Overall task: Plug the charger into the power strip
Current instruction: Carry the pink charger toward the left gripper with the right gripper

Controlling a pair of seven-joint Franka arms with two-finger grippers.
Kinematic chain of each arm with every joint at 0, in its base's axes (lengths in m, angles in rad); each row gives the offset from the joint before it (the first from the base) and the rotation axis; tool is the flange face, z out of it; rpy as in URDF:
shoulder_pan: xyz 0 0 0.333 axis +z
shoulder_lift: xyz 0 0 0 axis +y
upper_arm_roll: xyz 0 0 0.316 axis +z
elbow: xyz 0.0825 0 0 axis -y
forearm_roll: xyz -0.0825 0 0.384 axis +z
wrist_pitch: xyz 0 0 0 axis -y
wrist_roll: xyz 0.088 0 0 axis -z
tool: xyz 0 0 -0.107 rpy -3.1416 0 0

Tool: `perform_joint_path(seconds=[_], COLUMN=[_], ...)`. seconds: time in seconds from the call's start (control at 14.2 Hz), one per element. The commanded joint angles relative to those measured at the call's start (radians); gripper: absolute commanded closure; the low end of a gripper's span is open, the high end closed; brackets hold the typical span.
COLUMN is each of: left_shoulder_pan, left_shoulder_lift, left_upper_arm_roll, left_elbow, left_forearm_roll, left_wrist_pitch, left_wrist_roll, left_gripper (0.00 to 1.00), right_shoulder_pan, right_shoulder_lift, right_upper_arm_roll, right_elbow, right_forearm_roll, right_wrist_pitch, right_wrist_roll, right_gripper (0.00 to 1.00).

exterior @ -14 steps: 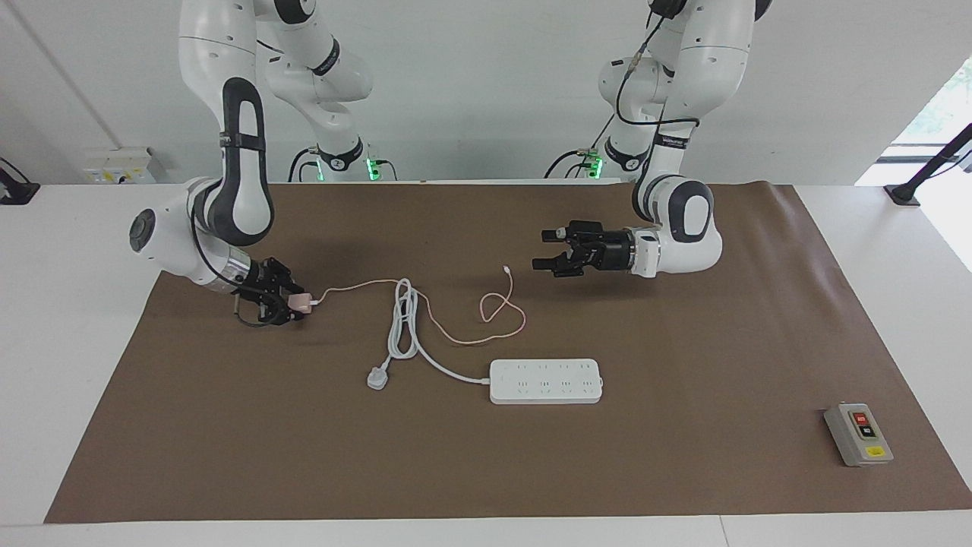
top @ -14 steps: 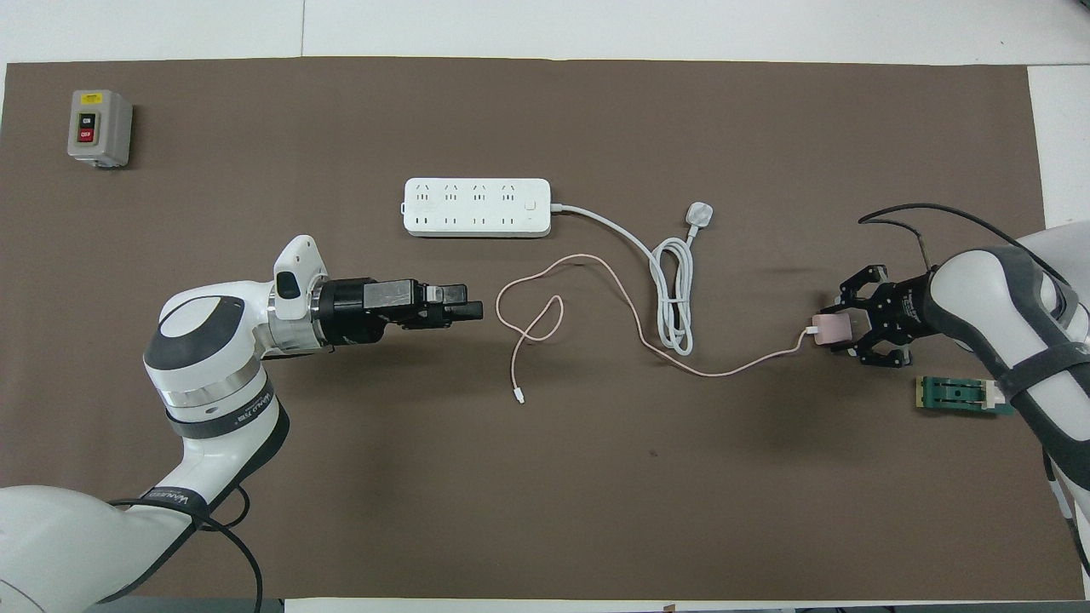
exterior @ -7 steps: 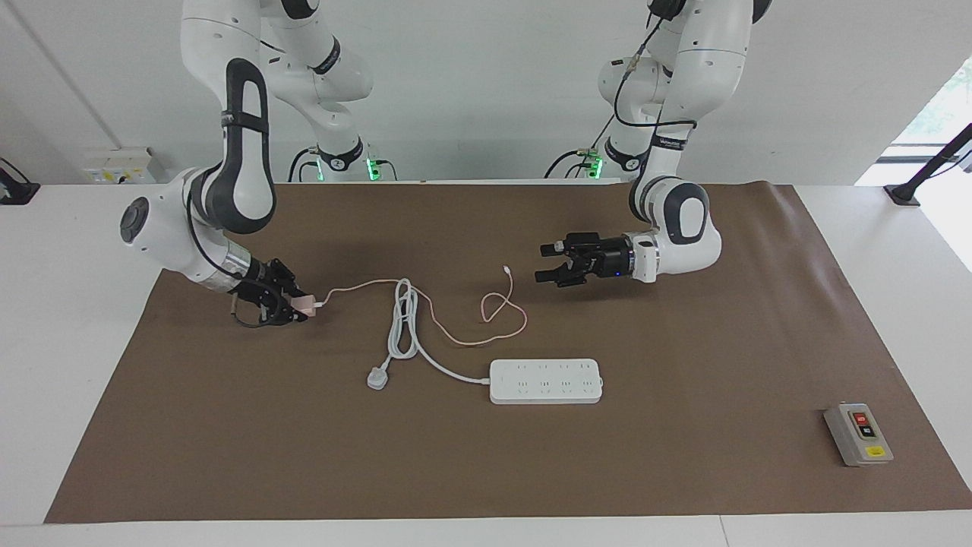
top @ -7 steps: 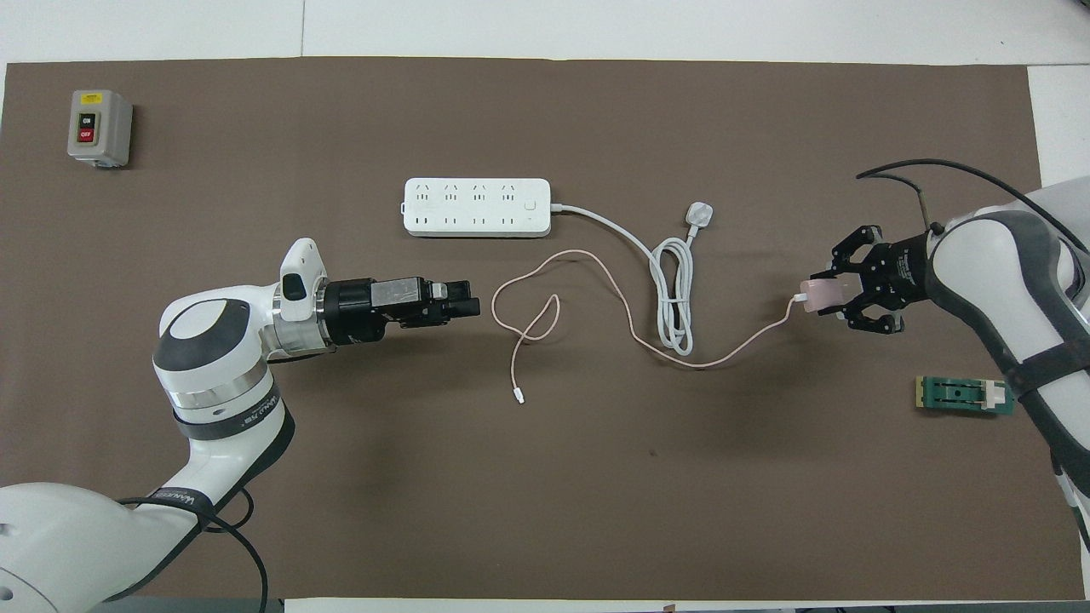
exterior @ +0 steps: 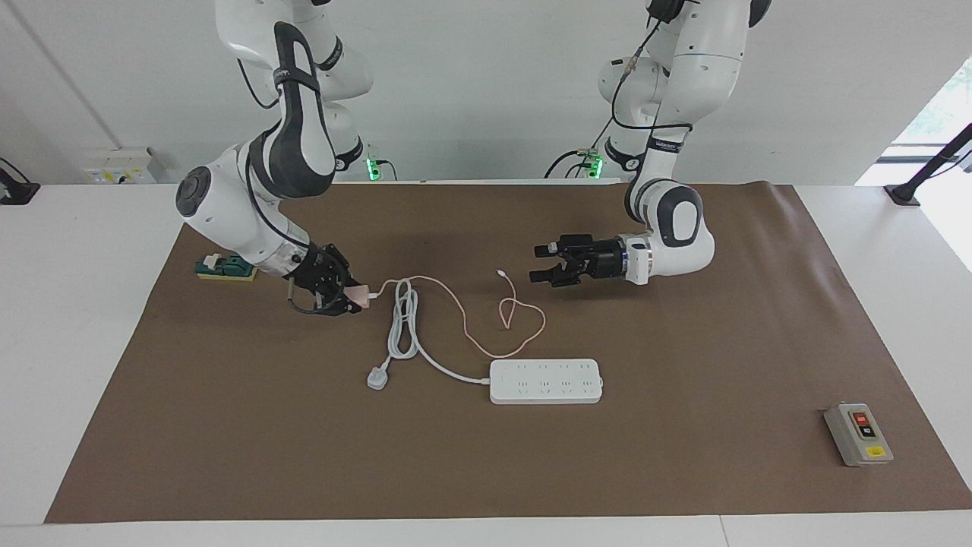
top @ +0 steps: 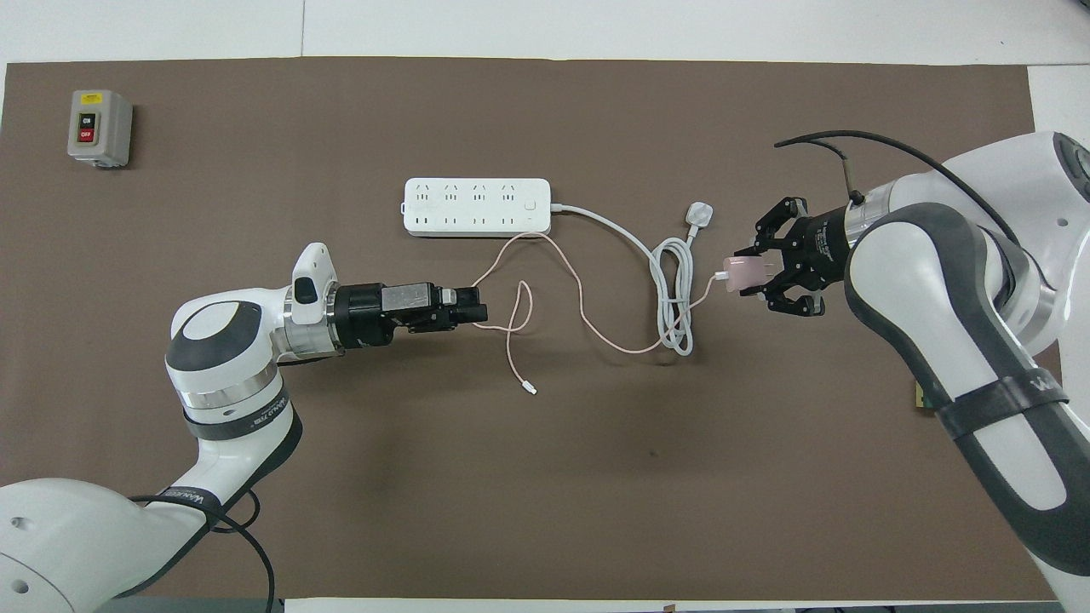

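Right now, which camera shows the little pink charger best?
The overhead view. There the charger shows as a clear pink cube sticking out of the right claw, with its cable plugged in. In the facing view, the charger is only a small pink corner poking out from the claw.

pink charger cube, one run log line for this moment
right gripper: shut on pale-pink cube charger, lifted | left gripper: open, waiting | long white power strip: nothing plugged in
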Motion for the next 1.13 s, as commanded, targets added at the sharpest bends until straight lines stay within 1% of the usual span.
perform_joint_path(seconds=[0.0, 0.21, 0.35, 0.49, 0.77, 0.85, 0.99, 1.06], left_shoulder_pan=[-0.019, -0.013, -0.005, -0.005, -0.005, -0.008, -0.013, -0.013], left_shoulder_lift=[0.005, 0.010, 0.015, 0.022, 0.025, 0.024, 0.022, 0.019], left_upper_arm_roll=[0.015, 0.017, 0.017, 0.017, 0.017, 0.017, 0.024, 0.024], left_elbow=[-0.010, -0.009, -0.007, -0.009, -0.006, -0.006, -0.004, -0.004], left_forearm_roll=[-0.027, -0.027, -0.027, -0.026, -0.027, -0.027, -0.029, -0.027], left_wrist_pitch=[0.015, 0.019, 0.030, 0.027, 0.028, 0.028, 0.030, 0.031], left_wrist_roll=[0.025, 0.031, 0.032, 0.052, 0.054, 0.054, 0.057, 0.059], left_gripper=[0.00, 0.00, 0.00, 0.00, 0.00, 0.00, 0.00, 0.00], right_shoulder_pan=[0.026, 0.101, 0.156, 0.204, 0.271, 0.287, 0.319, 0.342], right_shoulder_lift=[-0.028, -0.029, -0.026, -0.022, -0.020, -0.018, -0.014, 0.001], right_upper_arm_roll=[0.001, 0.001, 0.001, 0.001, 0.004, 0.004, 0.004, 0.004], right_elbow=[-0.001, 0.015, 0.016, 0.012, 0.002, 0.000, -0.010, -0.011], right_forearm_roll=[0.032, 0.046, 0.090, 0.092, 0.104, 0.119, 0.167, 0.193], right_wrist_pitch=[0.001, 0.012, 0.097, 0.162, 0.217, 0.220, 0.271, 0.289], right_wrist_roll=[0.026, 0.102, 0.136, 0.187, 0.199, 0.199, 0.207, 0.210], right_gripper=[1.00, 1.00, 1.00, 1.00, 1.00, 1.00, 1.00, 1.00])
